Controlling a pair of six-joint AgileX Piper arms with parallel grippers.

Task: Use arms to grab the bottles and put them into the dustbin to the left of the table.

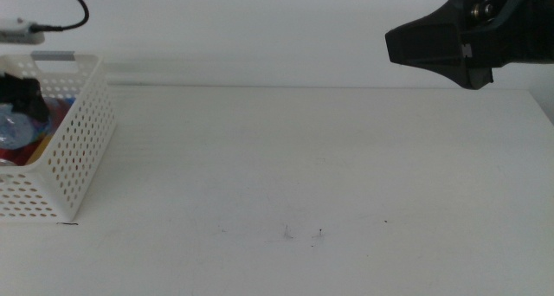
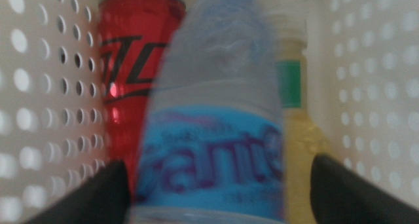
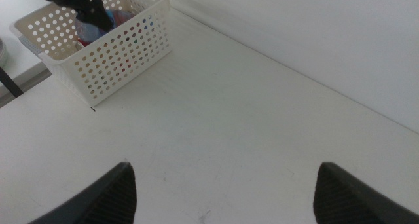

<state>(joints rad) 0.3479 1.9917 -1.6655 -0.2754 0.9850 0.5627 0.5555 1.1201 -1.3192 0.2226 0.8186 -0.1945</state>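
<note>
White counter [image 1: 346, 157] is lying bare of bottles as the job is nearing its end. Inside the dustbin [image 1: 82, 149], at the counter's left end, the left gripper [image 2: 216, 185] is reaching down with its fingers [image 2: 98, 194] spread to either side of the clear water bottle [image 2: 216, 119], standing just free of it. Beside the water bottle, the red can [image 2: 131, 54] is lying against one perforated wall, and the yellow-juice bottle [image 2: 298, 119] is lying against the other. From the middle view, the blue and red of these things are showing through the dustbin's holes. Well apart, the right gripper [image 1: 441, 41] is waiting raised over the counter's right side, its fingers [image 3: 111, 194] released and holding nothing. By these pictures all three things are sitting in the dustbin, and what is remaining, it seems, is drawing the left arm out.
</note>
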